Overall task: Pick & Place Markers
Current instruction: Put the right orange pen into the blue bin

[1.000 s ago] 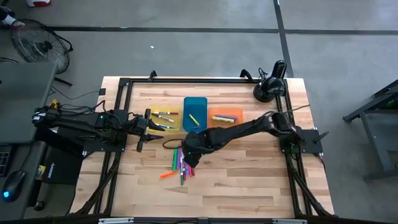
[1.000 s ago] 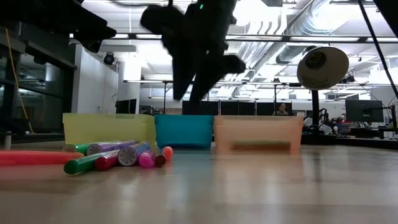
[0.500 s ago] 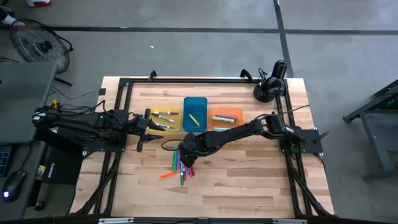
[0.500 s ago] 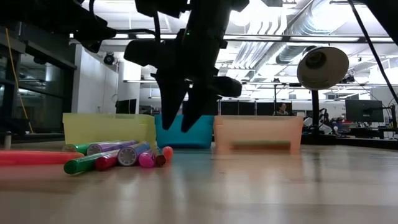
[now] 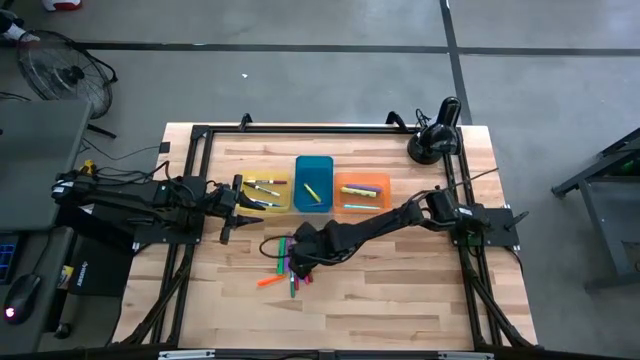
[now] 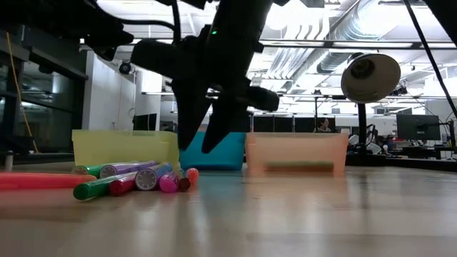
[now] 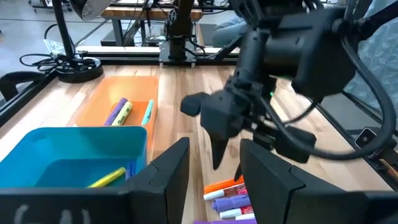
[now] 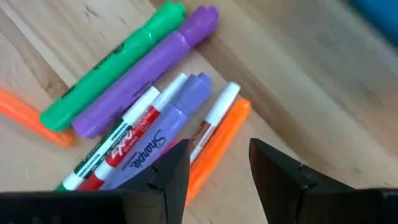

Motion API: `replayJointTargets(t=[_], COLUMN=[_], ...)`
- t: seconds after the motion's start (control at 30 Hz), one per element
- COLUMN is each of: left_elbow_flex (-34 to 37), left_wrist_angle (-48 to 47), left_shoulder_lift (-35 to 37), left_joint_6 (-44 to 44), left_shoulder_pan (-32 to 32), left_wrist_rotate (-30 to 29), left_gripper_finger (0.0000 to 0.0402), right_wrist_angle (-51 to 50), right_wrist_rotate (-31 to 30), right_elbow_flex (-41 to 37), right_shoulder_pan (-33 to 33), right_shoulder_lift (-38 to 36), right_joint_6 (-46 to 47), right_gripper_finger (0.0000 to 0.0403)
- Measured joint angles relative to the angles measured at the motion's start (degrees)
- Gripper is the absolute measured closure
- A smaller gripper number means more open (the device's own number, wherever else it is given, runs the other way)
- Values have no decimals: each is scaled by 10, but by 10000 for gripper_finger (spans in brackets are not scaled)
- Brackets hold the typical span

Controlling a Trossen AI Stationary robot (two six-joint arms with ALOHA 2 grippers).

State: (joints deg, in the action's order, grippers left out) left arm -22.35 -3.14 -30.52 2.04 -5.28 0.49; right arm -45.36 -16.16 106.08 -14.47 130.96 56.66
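Loose markers [image 5: 288, 268] heaped on the wooden table [image 5: 400, 290], in front of the blue tray [image 5: 313, 183]: green, purple, red, orange and pink barrels lying side by side, touching. More markers inside the yellow tray [image 5: 263, 190], the blue tray and the orange tray [image 5: 361, 190], set in a row with the blue one in the middle. Right gripper [image 5: 297, 262] low over the heap, in front of the blue tray, fingers [image 8: 163, 180] parted with nothing between them, straddling an orange marker [image 8: 214, 149] and a white-barrelled one without touching. Left gripper [image 5: 226, 200] parked just beside the yellow tray, on the side away from the blue tray, fingers likewise spread and empty, clear of the heap. Black desk lamp [image 5: 435, 140] behind the orange tray, well apart from the blue tray.
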Motion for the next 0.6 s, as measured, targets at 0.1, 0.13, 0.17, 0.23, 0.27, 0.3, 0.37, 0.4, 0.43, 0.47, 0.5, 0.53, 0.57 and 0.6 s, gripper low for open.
replayJointTargets(t=[0.1,0.13,0.17,0.23,0.27,0.3,0.37,0.4,0.43,0.47,0.5,0.53,0.57,0.6], left_elbow_flex=[0,0,1,1,1,1,1,1,1,1,1,1,1,1], left_wrist_angle=[0,0,-1,-1,-2,-3,-5,-5,-5,-5,-5,-6,-6,-7], left_shoulder_lift=[0,0,0,0,0,0,0,0,0,0,0,0,0,0], left_joint_6=[2,3,4,5,8,8,8,9,9,9,9,9,9,9], left_shoulder_pan=[0,0,0,0,0,0,0,0,0,0,0,0,0,0], left_wrist_rotate=[0,0,0,0,0,0,0,0,0,0,0,0,0,0], left_gripper_finger=[264,264,264,264,264,264,264,264,264,264,264,264,264,264], right_wrist_angle=[0,-2,-1,0,-2,-3,-5,-5,-6,-7,-7,-7,-7,-7], right_wrist_rotate=[-5,-9,-17,-28,-31,-32,-39,-39,-39,-39,-39,-39,-39,-39], right_elbow_flex=[0,-1,-1,-1,-1,-1,-1,-1,-1,-1,-1,-1,-1,-1], right_shoulder_pan=[-5,-6,-8,-10,-10,-11,-11,-11,-11,-11,-11,-11,-11,-11], right_shoulder_lift=[14,16,19,19,19,19,19,19,19,19,19,19,19,19], right_joint_6=[5,10,14,16,17,18,19,19,19,19,19,20,23,24], right_gripper_finger=[249,249,249,249,249,249,249,249,249,249,249,249,249,249])
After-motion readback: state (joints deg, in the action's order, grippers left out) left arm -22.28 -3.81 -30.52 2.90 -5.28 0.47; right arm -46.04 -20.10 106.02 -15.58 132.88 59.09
